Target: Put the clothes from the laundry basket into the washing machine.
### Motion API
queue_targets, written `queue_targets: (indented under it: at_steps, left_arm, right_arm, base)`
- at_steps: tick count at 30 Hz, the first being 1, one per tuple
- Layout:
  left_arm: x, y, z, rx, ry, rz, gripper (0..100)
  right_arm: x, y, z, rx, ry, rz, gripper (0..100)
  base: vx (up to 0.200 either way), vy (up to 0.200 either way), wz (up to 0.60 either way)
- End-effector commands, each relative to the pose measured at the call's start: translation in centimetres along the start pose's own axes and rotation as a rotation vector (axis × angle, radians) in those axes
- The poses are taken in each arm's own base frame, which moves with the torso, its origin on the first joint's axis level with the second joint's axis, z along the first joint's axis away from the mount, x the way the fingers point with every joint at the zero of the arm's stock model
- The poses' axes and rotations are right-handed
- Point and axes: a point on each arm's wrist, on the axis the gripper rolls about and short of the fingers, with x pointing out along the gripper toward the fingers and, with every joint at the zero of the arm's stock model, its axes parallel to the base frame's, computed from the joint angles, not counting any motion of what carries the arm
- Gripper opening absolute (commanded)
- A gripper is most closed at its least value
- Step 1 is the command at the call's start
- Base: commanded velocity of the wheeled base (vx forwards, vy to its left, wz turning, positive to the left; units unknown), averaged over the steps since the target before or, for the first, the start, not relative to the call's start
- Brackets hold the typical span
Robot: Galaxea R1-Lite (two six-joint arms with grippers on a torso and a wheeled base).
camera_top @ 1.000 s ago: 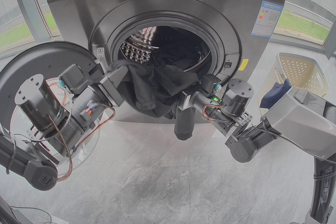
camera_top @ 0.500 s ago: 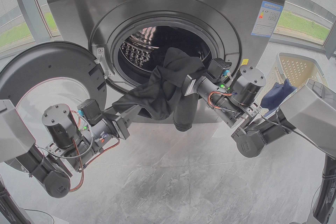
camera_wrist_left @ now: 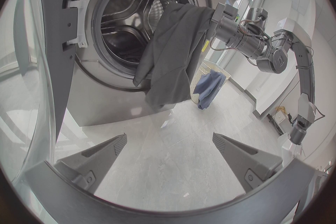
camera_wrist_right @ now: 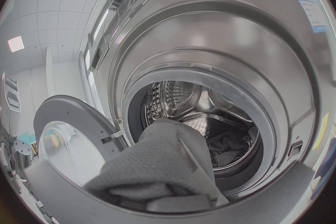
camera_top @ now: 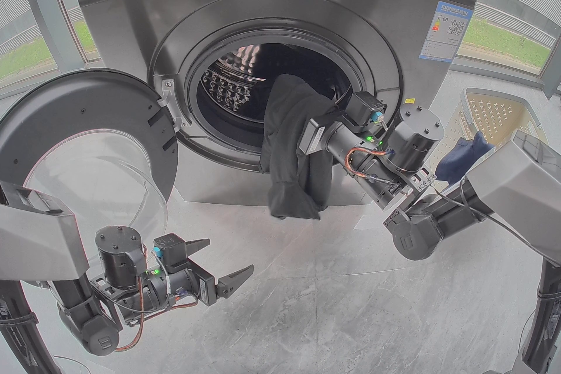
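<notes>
Cloth buries the right jaws: they are closed on a dark garment [camera_top: 295, 159], held at the lower right of the round opening of the washing machine [camera_top: 280, 7]. Its top fold lies at the mouth, but most of it hangs outside, down the machine's front toward the floor [camera_top: 327, 299]. The left jaws are spread wide and hold nothing, low over the floor in front of the machine's swung-open door [camera_top: 70, 112] and well apart from the opening.

The garment looks light, soft and limp, so it will likely sag and trail from any single hold. A grip on the hanging lower bunch, lifted over the lip, seems the best way to get it all in.

The right wrist view looks into the drum [camera_wrist_right: 182, 95] and shows dark clothes [camera_wrist_right: 227, 147] already on its bottom, which the head view leaves in shadow. The left wrist view shows the full drape below the lip. To the machine's right stands the laundry basket [camera_top: 504, 121], with a blue garment [camera_top: 461, 159] draped over its rim.
</notes>
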Motion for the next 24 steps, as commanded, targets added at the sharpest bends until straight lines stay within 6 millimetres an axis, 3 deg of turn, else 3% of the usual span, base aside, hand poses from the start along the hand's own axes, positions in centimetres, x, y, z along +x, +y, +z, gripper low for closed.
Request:
queue_targets:
  at_steps: [1,4,6,16,24]
  left_arm:
    - [1.1,-0.1,0.8,0.004,-0.045,-0.014,100]
    - [3.3,-0.2,3.6,0.025,-0.182,-0.029,100]
    - [4.3,-0.6,4.4,0.035,-0.22,-0.048,100]
    - [10.2,-1.4,4.9,0.048,-0.307,-0.091,100]
    - [13.3,-1.1,4.8,0.05,-0.353,-0.085,100]
  right_arm:
    - [-0.1,0.3,-0.9,0.003,0.021,0.007,0]
    - [-0.3,0.7,-1.2,0.006,0.034,0.013,0]
    - [-0.3,1.0,-1.3,0.008,0.036,0.021,0]
    - [-0.4,1.6,-1.4,0.013,0.039,0.032,0]
    - [-0.7,2.5,-1.4,0.02,0.05,0.048,0]
  base:
    - [0.0,0.0,0.0]
    - [0.0,0.0,0.0]
    - [0.0,0.0,0.0]
    - [0.0,0.0,0.0]
    - [0.0,0.0,0.0]
